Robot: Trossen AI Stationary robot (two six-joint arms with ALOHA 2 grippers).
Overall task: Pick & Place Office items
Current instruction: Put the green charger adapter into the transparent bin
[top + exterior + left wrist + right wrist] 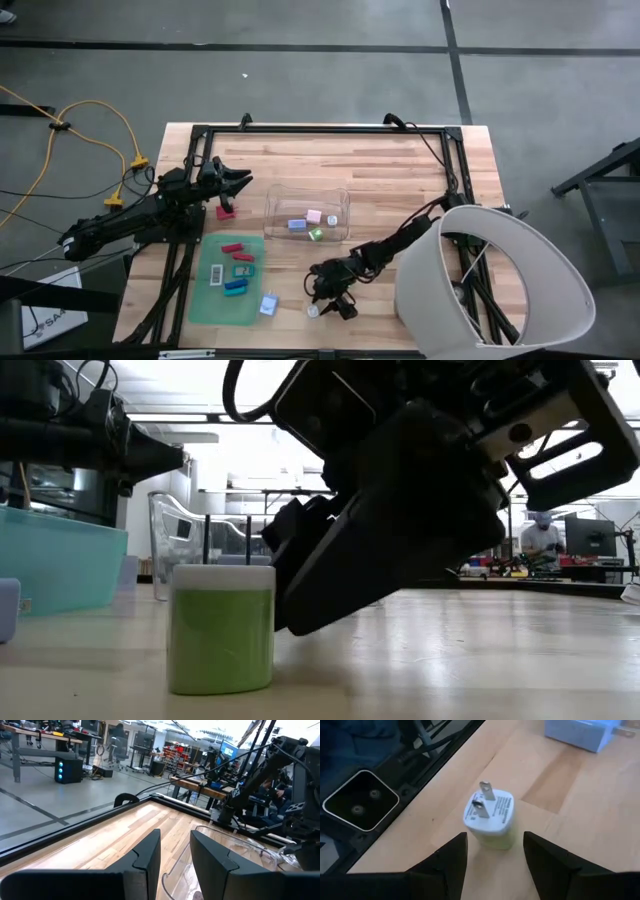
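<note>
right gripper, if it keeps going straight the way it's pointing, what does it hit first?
Most likely the green plug adapter, standing prongs-up on the table just ahead of the open right gripper and lined up with the gap between its fingers; exact depth is unclear.

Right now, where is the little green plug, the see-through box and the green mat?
green plug (pixel 489 817), right wrist view, on its white pronged face.
clear bin (pixel 340 195), high view, on its far rim.
green mat (pixel 205 300), high view, on a bare part.

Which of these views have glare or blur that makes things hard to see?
Low view: bright ceiling lights wash out the room, and the right gripper looms dark and soft beside the green plug block. Left wrist view: background windows are blown out. Right wrist view: the plug block is slightly soft.
</note>
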